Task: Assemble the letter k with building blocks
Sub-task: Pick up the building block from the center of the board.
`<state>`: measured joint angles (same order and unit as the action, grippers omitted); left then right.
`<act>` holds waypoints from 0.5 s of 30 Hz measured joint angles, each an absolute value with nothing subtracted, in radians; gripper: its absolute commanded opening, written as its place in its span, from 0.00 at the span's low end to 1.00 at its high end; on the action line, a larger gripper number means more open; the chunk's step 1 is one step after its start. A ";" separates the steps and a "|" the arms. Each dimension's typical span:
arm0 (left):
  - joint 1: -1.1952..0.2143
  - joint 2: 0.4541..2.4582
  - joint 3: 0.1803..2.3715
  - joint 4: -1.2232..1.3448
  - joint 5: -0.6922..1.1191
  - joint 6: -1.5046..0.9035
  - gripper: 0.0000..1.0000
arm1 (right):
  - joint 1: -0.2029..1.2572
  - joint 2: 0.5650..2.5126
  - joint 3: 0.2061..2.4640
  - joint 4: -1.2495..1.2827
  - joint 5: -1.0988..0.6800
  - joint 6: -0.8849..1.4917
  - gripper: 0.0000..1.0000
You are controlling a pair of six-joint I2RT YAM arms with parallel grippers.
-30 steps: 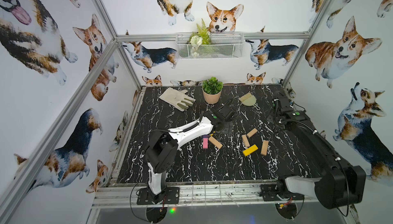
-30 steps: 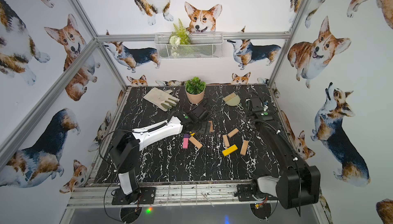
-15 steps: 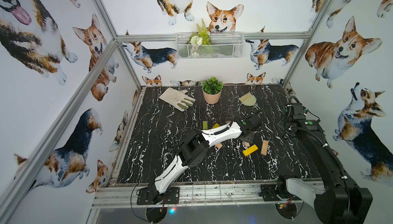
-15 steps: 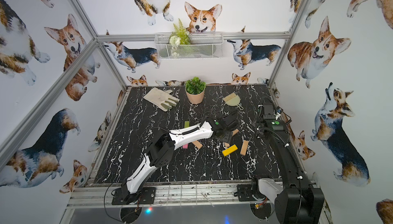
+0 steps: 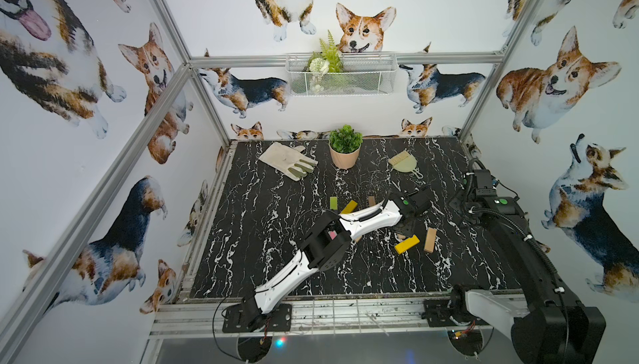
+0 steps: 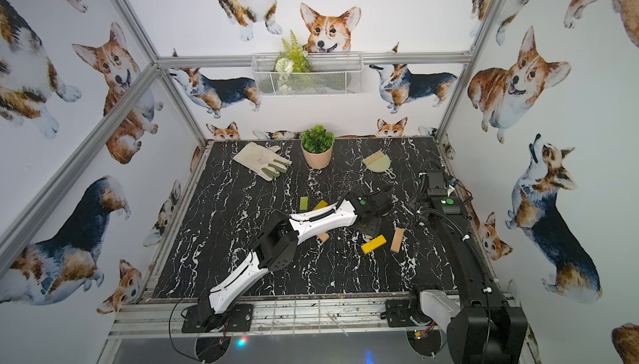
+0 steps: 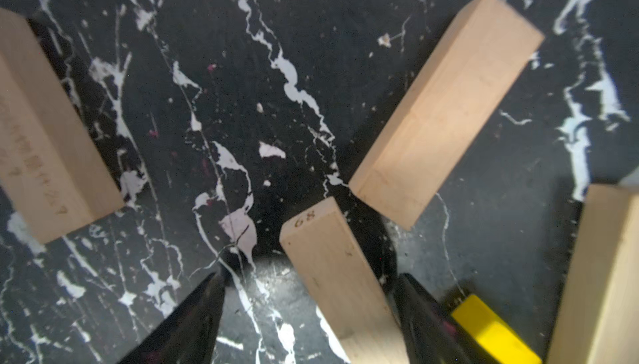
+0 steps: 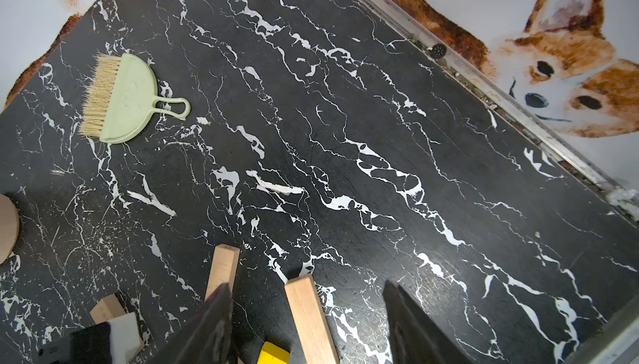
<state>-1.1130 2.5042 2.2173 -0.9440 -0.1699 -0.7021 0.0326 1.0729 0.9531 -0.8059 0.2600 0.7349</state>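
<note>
The left gripper (image 7: 311, 277) sits low over the marble surface (image 5: 262, 241), its fingers spread either side of a tan block stamped 68 (image 7: 321, 237) and not clamped on it. That block lies near the surface's middle, toward the right edge, one corner almost meeting another tan block (image 7: 446, 103), with a yellow block (image 5: 407, 244) just beside. The right gripper (image 8: 307, 284) hangs by the right edge, fingers apart, holding nothing

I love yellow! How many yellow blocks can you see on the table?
2. The bright yellow block lies beside a tan block. The darker yellow block pokes out from under the left arm, next to the lime green block. The arm may hide more.
</note>
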 measured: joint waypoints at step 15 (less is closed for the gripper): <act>-1.113 2.521 2.245 -0.963 -0.185 -0.711 0.41 | 0.033 1.070 0.936 -0.804 0.235 0.751 0.71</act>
<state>-1.1133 2.5214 2.2452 -0.9634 -0.1848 -0.7109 0.0326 1.0702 0.9356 -0.8040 0.2348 0.7513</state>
